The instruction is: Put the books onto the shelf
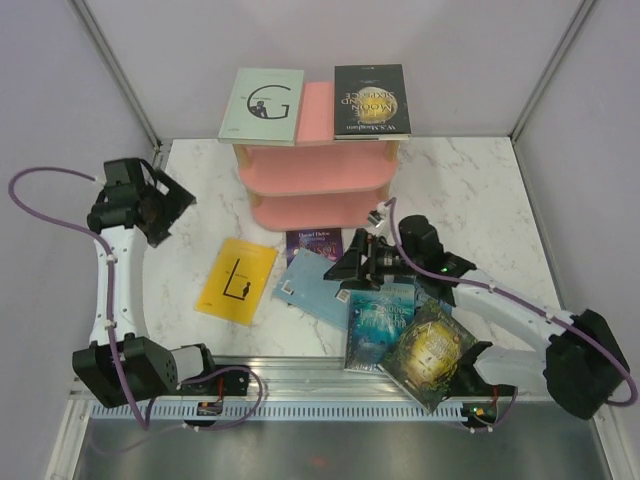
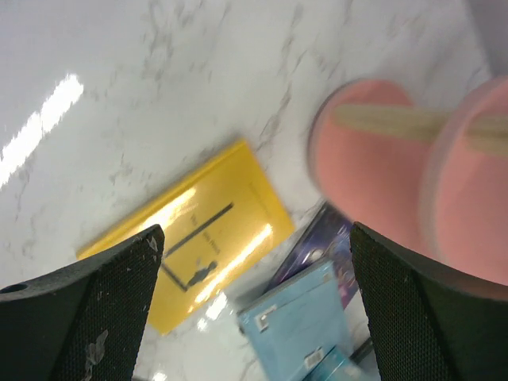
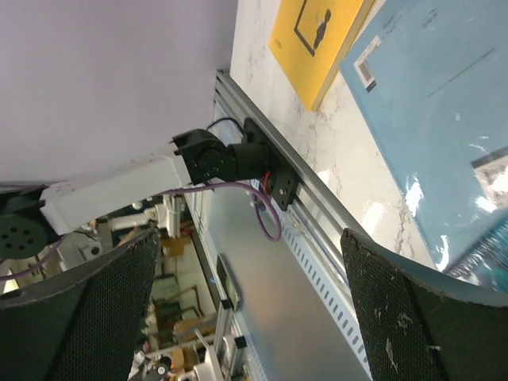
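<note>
— marble tabletop, pale walls around it. we count one shelf (image 1: 315, 170), three tiers, and two books on its top board already: the pale "g" book (image 1: 262, 105) and the black book (image 1: 371, 100).
— and five lie flat on the tabletop: the yellow book (image 1: 237, 280), purple book (image 1: 314, 243), light blue book (image 1: 312, 287), teal-blue book (image 1: 378, 322) and green-gold book (image 1: 432, 352). we cannot tell whether the right arm hides more.
— so we judge we're between picks. the left pincer (image 1: 170, 210) stands wide and empty, with the yellow book below and ahead of it and the shelf off to its right.
— the right pincer (image 1: 350, 272) is wide and empty too, with the light blue book just beside and below it.
— next we'd need one pincer to come down on a book's edge and close. thin flat covers look hard to get under.
</note>
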You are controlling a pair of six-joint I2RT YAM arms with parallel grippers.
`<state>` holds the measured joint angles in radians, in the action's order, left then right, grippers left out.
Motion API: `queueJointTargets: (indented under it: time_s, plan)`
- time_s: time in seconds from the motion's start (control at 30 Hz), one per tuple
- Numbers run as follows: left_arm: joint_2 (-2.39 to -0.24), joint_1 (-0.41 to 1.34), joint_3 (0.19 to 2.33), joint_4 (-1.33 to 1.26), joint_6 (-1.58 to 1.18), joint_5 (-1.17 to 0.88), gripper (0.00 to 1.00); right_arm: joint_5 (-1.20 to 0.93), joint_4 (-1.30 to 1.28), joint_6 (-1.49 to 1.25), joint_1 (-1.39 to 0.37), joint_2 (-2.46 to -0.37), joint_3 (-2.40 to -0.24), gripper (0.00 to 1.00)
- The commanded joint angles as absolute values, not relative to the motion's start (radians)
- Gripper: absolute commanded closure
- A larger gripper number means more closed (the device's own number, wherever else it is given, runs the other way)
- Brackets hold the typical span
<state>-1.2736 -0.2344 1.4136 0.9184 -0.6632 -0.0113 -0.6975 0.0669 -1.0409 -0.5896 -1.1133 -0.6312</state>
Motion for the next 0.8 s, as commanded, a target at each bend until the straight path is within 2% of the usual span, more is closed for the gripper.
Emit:
queueJointTargets:
  time_s: [0.0, 0.03, 0.23, 0.37, 0.53, 0.63, 0.77]
  plan:
    - [-1.218, -0.224, 1.2, 0.873, -0.62, -0.084, 0.0, -0.605, 0.078, -0.994, -0.722, -1.268, -0.753, 0.02]
    - [-1.21, -0.225, 1.157, 0.85, -0.627, -0.093, 0.0, -0.569, 0.083, -0.997, -0.786, -1.313, -0.812, 0.02]
    - [-1.207, -0.23, 0.941, 0.816, -0.569, -0.106, 0.0, -0.517, 0.245, -1.113, -0.888, -1.641, -1.007, 0.02]
    - [-1.247, -0.245, 0.882, 0.793, -0.534, -0.152, 0.0, -0.511, 0.351, -1.167, -0.929, -1.88, -1.15, 0.04]
    - [-1.249, -0.255, 0.832, 0.753, -0.511, -0.175, 0.0, -0.506, 0.42, -1.232, -0.957, -2.048, -1.27, 0.05]
    - [-1.279, -0.255, 0.81, 0.738, -0.506, -0.189, 0.0, -0.44, 0.347, -1.189, -0.959, -2.082, -1.272, 0.06]
    - [-1.316, -0.255, 0.818, 0.723, -0.511, -0.199, 0.0, -0.286, 0.052, -1.054, -0.956, -2.08, -1.269, 0.05]
